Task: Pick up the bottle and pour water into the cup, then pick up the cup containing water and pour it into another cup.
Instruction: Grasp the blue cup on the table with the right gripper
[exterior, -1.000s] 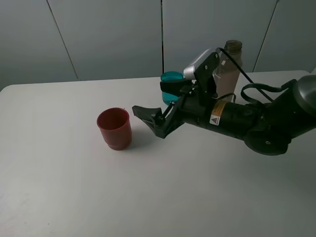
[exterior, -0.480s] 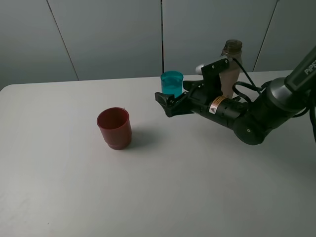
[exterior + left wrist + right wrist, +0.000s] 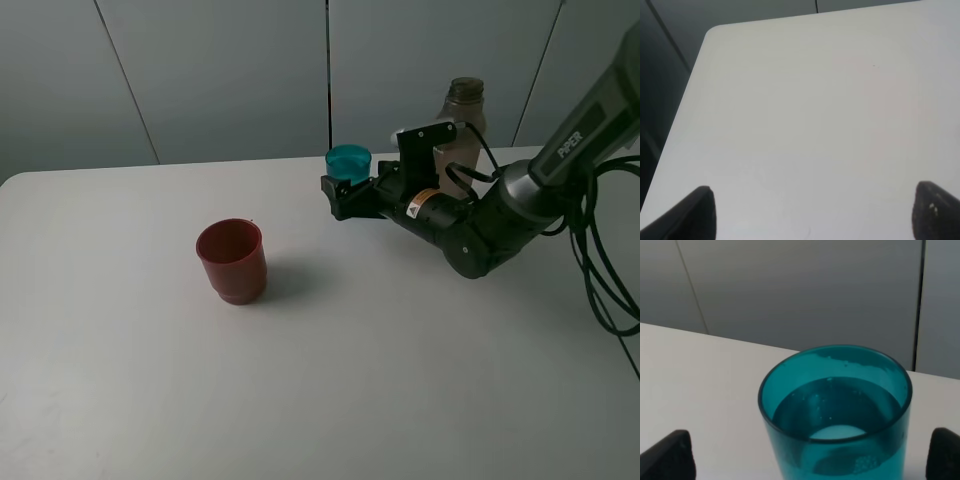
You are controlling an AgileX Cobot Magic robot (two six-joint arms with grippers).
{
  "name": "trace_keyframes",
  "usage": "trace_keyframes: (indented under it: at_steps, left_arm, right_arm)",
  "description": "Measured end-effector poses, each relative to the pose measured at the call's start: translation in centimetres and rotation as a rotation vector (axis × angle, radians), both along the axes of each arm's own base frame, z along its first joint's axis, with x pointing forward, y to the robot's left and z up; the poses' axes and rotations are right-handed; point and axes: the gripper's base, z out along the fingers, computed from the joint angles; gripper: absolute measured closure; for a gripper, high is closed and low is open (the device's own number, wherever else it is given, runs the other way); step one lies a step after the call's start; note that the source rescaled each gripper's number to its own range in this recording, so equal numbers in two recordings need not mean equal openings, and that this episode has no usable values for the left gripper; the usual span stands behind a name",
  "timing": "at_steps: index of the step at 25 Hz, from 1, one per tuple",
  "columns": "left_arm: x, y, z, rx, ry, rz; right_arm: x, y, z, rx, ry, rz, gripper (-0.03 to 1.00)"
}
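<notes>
The teal cup (image 3: 349, 160) stands at the back of the table and holds water, as the right wrist view (image 3: 836, 410) shows. My right gripper (image 3: 342, 196) is open and sits low, right in front of the cup. Its two fingertips (image 3: 666, 455) stand wide on either side of the cup and do not touch it. The clear bottle (image 3: 465, 110) stands upright behind my right arm, partly hidden by it. The red cup (image 3: 232, 260) stands alone on the left of the middle. My left gripper (image 3: 812, 215) is open and empty over bare table, and is out of the exterior view.
The white table (image 3: 330, 380) reaches to a grey panelled wall (image 3: 220, 70) behind the cups. My right arm's cables (image 3: 600, 270) hang at the right edge. The left wrist view shows the table's corner (image 3: 712, 32).
My right gripper has drawn back from near the red cup and dropped low, and now faces the teal cup. The cups and the bottle have not moved.
</notes>
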Motion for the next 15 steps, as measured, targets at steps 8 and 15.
trace_keyframes:
  at_steps: [8, 15]
  left_arm:
    - [0.0, 0.0, 0.0, -0.002, 0.000, 0.001]
    - [0.0, 0.0, 0.0, 0.000, 0.000, 0.000]
  right_arm:
    - [0.9, 0.2, -1.6, -0.027, 0.021, -0.015, -0.03]
    - [0.6, 0.4, -1.6, -0.044, 0.016, -0.011, -0.03]
